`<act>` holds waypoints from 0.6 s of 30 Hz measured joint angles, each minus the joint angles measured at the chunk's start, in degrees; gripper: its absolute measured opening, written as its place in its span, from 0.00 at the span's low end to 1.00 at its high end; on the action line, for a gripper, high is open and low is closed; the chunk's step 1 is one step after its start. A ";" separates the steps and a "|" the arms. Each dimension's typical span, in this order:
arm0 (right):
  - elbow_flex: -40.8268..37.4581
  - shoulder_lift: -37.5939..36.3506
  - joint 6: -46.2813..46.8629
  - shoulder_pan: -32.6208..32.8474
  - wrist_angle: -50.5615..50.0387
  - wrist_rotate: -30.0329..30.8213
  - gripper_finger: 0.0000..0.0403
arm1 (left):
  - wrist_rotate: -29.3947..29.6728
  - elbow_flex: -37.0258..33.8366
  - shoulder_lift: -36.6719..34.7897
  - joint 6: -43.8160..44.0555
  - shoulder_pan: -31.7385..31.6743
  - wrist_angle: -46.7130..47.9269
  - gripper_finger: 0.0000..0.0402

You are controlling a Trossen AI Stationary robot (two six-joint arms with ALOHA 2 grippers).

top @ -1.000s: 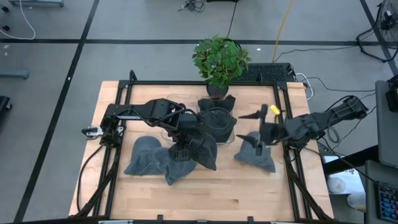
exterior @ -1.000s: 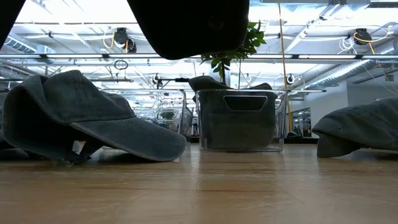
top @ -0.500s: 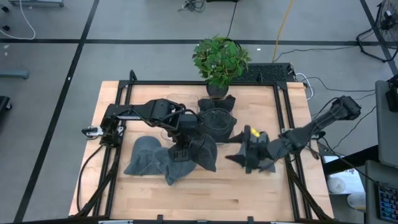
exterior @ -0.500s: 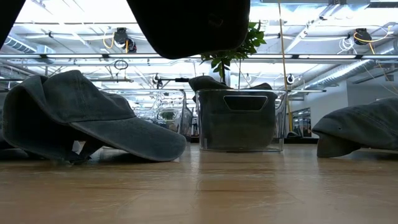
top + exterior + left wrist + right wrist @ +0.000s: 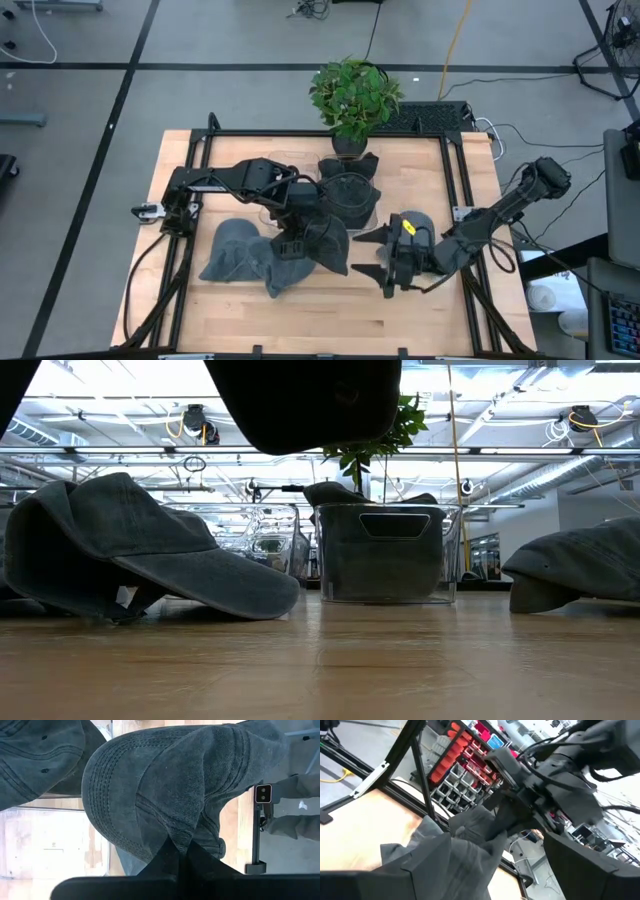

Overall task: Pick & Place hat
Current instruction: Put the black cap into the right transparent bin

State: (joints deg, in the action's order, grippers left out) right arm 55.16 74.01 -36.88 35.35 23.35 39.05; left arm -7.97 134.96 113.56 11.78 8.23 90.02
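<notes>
A wooden table [image 5: 330, 310] stands on grey floor, a plant [image 5: 352, 95] at twelve o'clock. The left gripper [image 5: 181, 851] pinches a hat [image 5: 315, 245] at centre. The right gripper [image 5: 385, 262], spread wide, hovers at four o'clock. The low view shows the clear bin [image 5: 385, 555].

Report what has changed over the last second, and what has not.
The right end effector, jaws open and holding nothing, swung from near the table's right edge toward the middle and front, passing over the right-hand hat. The left end effector stayed put, shut on the hat it has lifted. The clear bin and the other hats did not move.
</notes>
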 joint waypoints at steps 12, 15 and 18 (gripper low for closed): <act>2.36 2.87 2.84 -0.16 -4.62 2.92 0.77 | -0.72 0.00 0.00 -0.03 0.00 0.00 0.00; 2.36 2.87 3.70 -0.80 -6.90 2.80 0.77 | -2.50 0.00 0.00 -0.54 0.00 -0.01 0.00; 2.36 2.87 4.70 -0.82 -9.64 0.57 0.77 | -2.67 -0.03 -0.45 -0.58 0.00 -0.01 0.00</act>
State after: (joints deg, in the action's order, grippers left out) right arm 57.52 76.88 -32.18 34.53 13.72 39.62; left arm -10.63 134.93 113.11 11.20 8.23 90.01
